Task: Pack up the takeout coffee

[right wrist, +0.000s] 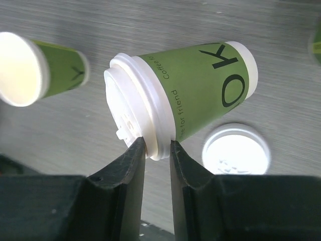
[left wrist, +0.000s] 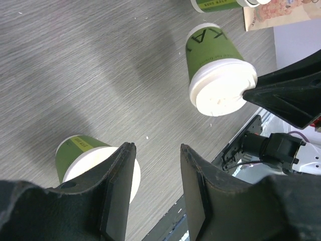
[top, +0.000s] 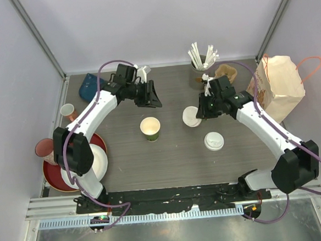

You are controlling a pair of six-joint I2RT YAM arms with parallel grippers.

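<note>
The right gripper (right wrist: 157, 149) has its jaws nearly together, pinching the rim of the lid on the lidded cup (right wrist: 190, 90); the cup's green body runs on ahead of the fingertips. Whether its base rests on the table I cannot tell. A loose lid (right wrist: 235, 155) lies flat just beside those jaws, under the cup's far end. The left gripper (left wrist: 158, 150) stands with its jaws partly apart and nothing between them, only bare table. The open cup (left wrist: 77, 148) sits just outside one of its fingers, half hidden by it, and the lidded cup is ahead of the jaws, off to the other side. The bag (top: 276, 85) stands well apart from both, out past the right gripper.
</note>
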